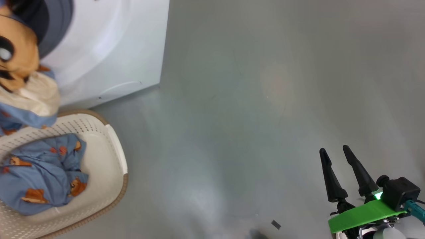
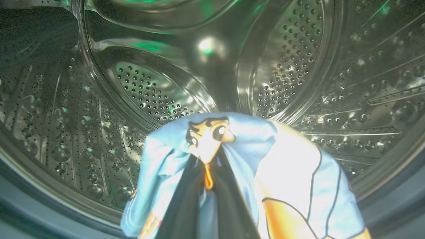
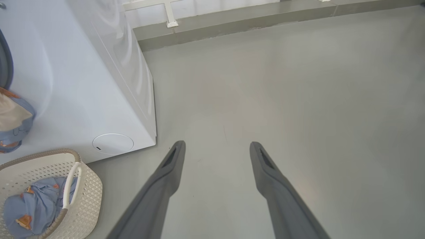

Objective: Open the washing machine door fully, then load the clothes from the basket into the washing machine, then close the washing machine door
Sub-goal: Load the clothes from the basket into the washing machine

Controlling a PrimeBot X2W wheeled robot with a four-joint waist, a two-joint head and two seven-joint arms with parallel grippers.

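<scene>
In the left wrist view my left gripper (image 2: 208,166) is shut on a light-blue garment (image 2: 292,172) with an orange cartoon print, held just inside the steel drum (image 2: 149,93) of the washing machine (image 1: 109,49). The same garment (image 1: 23,83) hangs at the head view's left edge, in front of the machine's opening. Below it stands the cream basket (image 1: 109,159) with more blue clothes (image 1: 40,176) inside. My right gripper (image 1: 335,150) is open over bare floor, far right of the basket. The washing machine door is out of view.
Grey floor stretches to the right of the machine (image 3: 83,83) and basket (image 3: 86,189). A small dark scrap (image 1: 276,224) lies on the floor near the bottom. A wall base (image 3: 232,23) runs behind the machine.
</scene>
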